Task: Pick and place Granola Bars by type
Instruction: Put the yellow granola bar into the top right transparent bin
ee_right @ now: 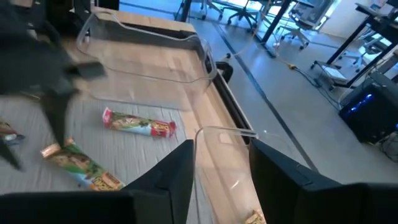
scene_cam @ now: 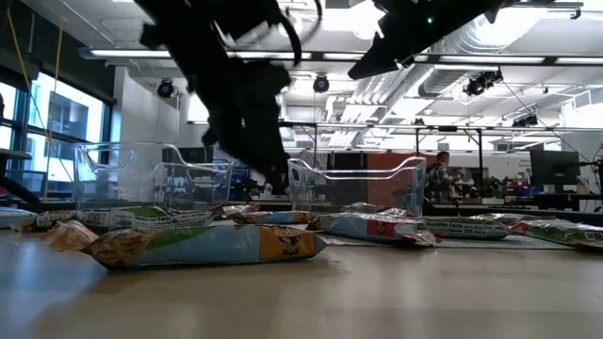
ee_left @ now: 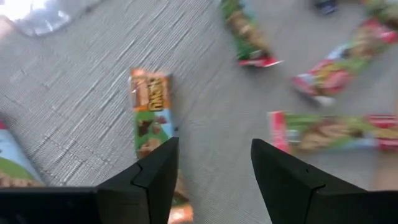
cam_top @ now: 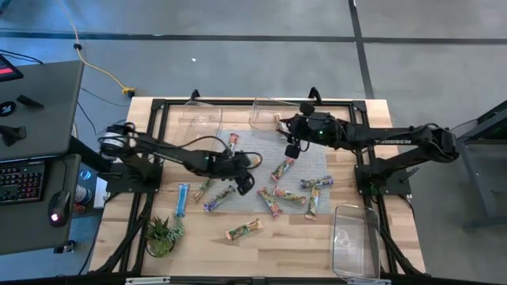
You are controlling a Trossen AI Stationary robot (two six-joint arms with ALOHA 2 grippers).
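The granola bars lie scattered flat on the grey mat and on the bare wood of the desk, most of them clustered near the centre; one bar with red ends lies apart near the far bins, and at least one bar already rests in the far bin below the right arm. The high view shows about eleven loose bars, though overlapping wrappers make the count uncertain. There are three clear bins: two at the far edge and one at the near right corner. One small potted plant stands at the near left. The left gripper hovers low over the mat with its jaws released and empty, a green-and-orange bar just ahead of it. The right gripper hangs over the far bin rim, jaws parted and holding nothing. Risk: the bars lie close together, so a descending jaw may catch two wrappers or push a neighbour aside. The shiny wrappers may also slip from a shallow grip.
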